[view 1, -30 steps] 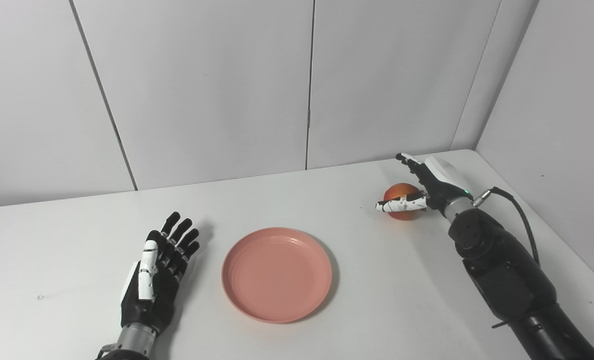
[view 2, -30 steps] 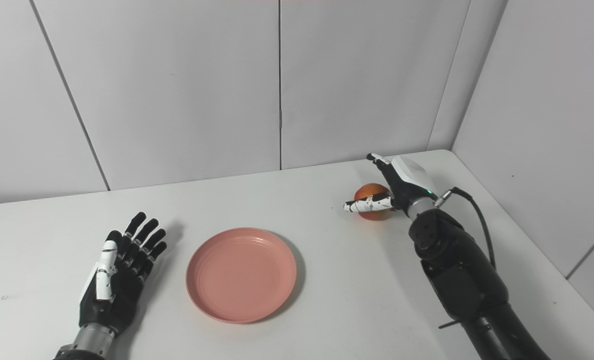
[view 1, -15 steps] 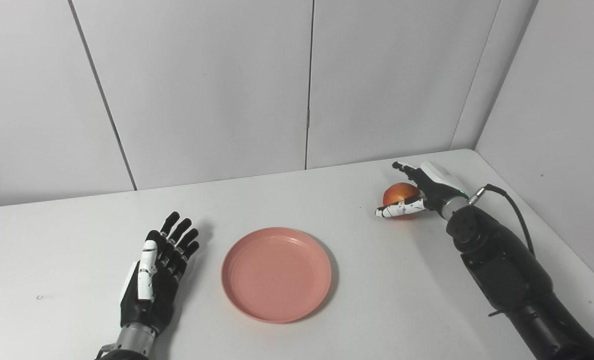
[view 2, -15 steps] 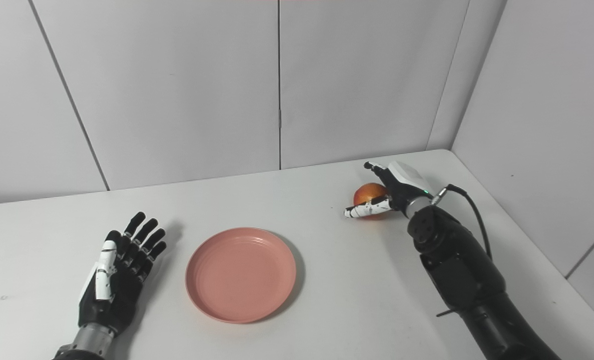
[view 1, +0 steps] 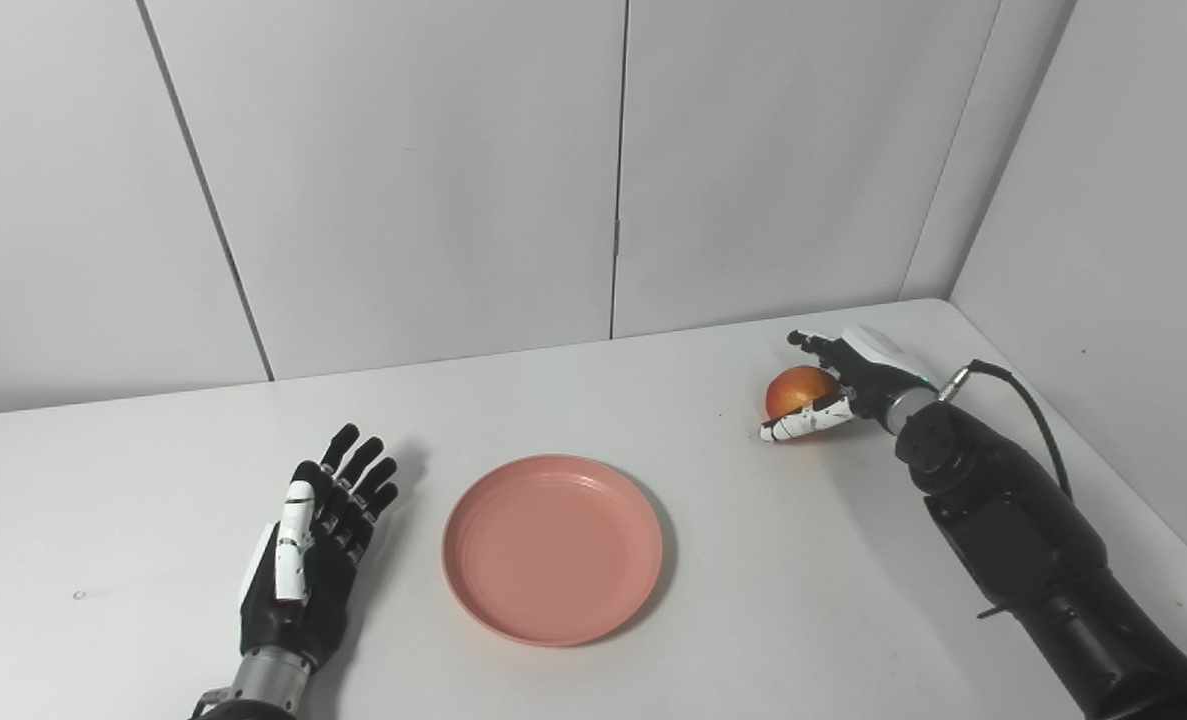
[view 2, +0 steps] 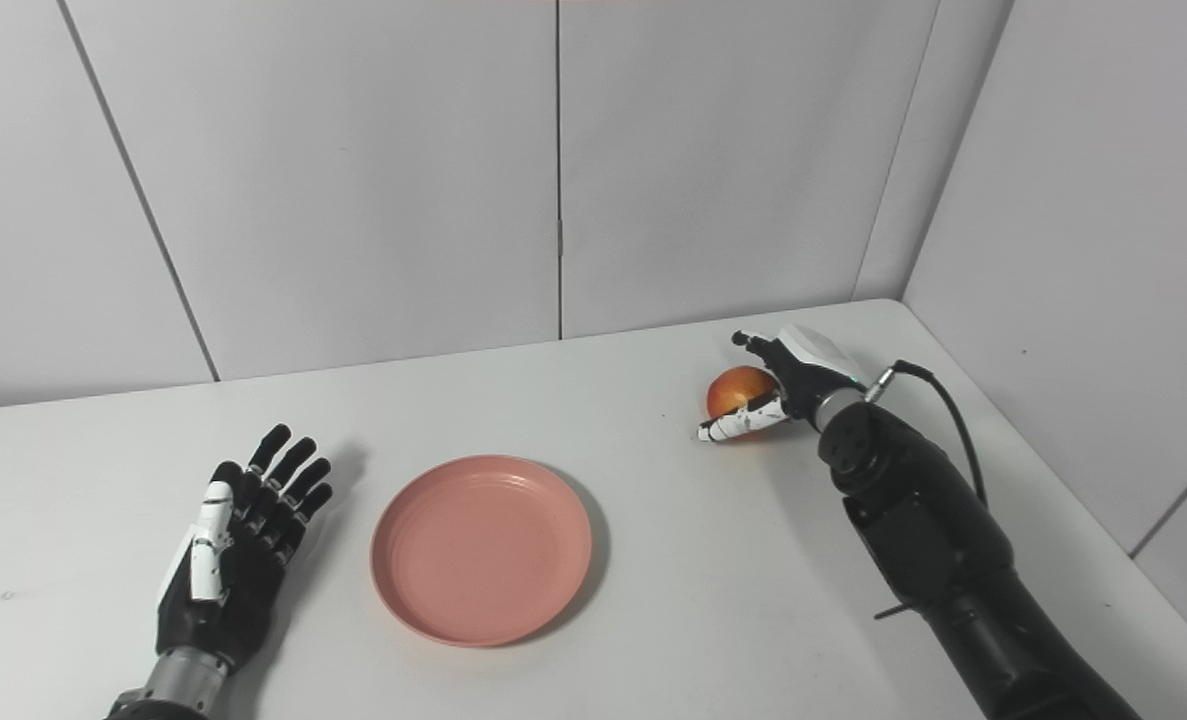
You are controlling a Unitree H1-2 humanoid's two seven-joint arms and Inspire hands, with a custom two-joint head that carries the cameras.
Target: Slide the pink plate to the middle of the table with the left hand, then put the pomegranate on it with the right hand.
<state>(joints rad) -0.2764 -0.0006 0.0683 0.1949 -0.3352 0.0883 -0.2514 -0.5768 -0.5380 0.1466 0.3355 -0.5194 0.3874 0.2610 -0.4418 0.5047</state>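
A round pink plate [view 1: 552, 548] lies flat near the middle of the white table [view 1: 653, 400]. An orange-red pomegranate [view 1: 796, 389] rests on the table at the back right. My right hand [view 1: 843, 385] sits against it from the right and above, its thumb stretched under the front of the fruit and its fingers spread over the back, not clasped round it. My left hand [view 1: 313, 545] is held open on edge, thumb up, just left of the plate, apart from its rim.
Grey wall panels stand behind the table and along its right side. The table's right edge runs close past the right arm [view 1: 1023, 540], which has a black cable [view 1: 1028, 400] looping from the wrist.
The right hand has lowered and shifted slightly right around the pomegranate, the thumb dropping toward the table. The left hand and plate have stayed still.
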